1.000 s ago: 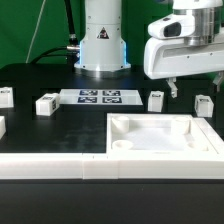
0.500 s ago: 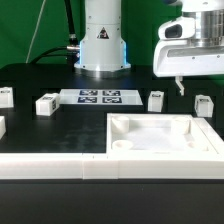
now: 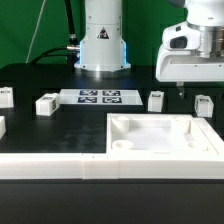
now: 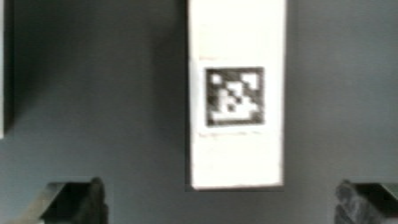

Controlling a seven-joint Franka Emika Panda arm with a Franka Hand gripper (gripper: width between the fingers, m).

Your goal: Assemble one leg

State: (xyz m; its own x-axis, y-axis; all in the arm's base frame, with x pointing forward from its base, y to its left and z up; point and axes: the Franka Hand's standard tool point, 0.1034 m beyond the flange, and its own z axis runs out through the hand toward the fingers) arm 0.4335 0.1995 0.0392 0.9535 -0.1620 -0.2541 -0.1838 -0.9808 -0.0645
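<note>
Dark fingers (image 4: 71, 200) are standing apart, gripping nothing; they are hovering over a small white rectangular tagged leg block (image 4: 237, 95) lying on the black worktop (image 3: 60, 125).

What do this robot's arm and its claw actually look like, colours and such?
The arm is a glossy white rounded column with a dark triangular mark on its front and thin black cables beside it. The gripper has a boxy white housing and two dark, blocky fingertips.
</note>
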